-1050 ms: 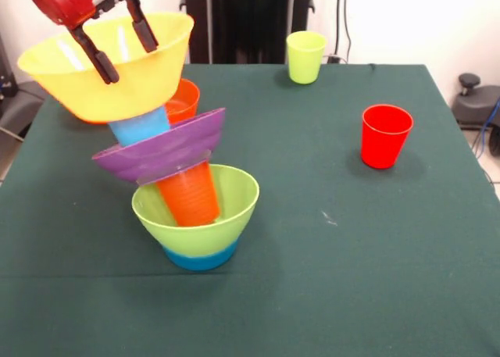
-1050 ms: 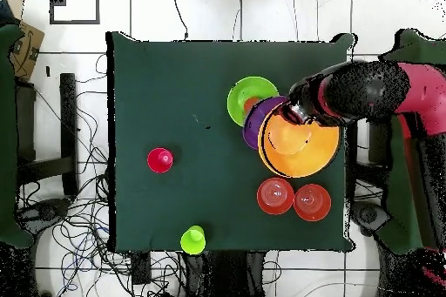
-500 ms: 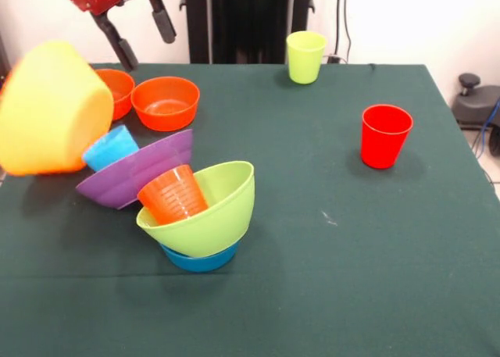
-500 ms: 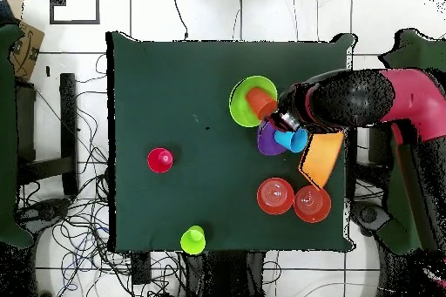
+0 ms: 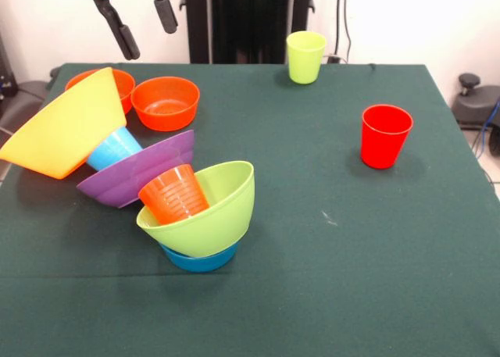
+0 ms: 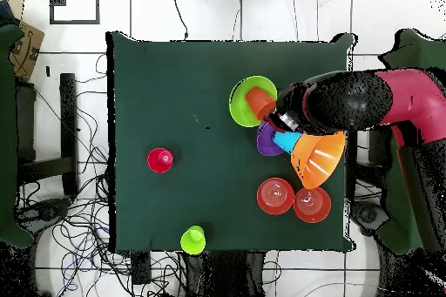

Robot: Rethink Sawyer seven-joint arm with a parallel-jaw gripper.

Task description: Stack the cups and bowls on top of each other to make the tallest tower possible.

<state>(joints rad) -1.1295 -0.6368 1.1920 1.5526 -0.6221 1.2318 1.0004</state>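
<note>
The tower has toppled. A lime green bowl (image 5: 211, 216) (image 6: 244, 97) sits tilted on the small blue bowl (image 5: 199, 258), with the orange cup (image 5: 173, 193) (image 6: 260, 104) lying on its side inside it. The purple bowl (image 5: 144, 168) (image 6: 266, 142) leans on the table beside them. A light blue cup (image 5: 113, 148) (image 6: 286, 142) lies between it and the tipped yellow bowl (image 5: 66, 130) (image 6: 318, 158). My gripper (image 5: 144, 25) hangs open and empty, high above the pile.
Two small orange bowls (image 5: 164, 101) (image 5: 119, 83) stand upright behind the pile, the same orange bowls (image 6: 275, 196) (image 6: 312, 204) in the overhead view. A yellow-green cup (image 5: 305, 56) (image 6: 192, 240) and a red cup (image 5: 386, 135) (image 6: 159, 160) stand apart. My arm (image 6: 357, 102) reaches over the table edge.
The leaning tower collapsed: the yellow bowl fell off sideways and settled tilted on the table, the purple bowl and cups toppled. My open gripper rose away from them.
</note>
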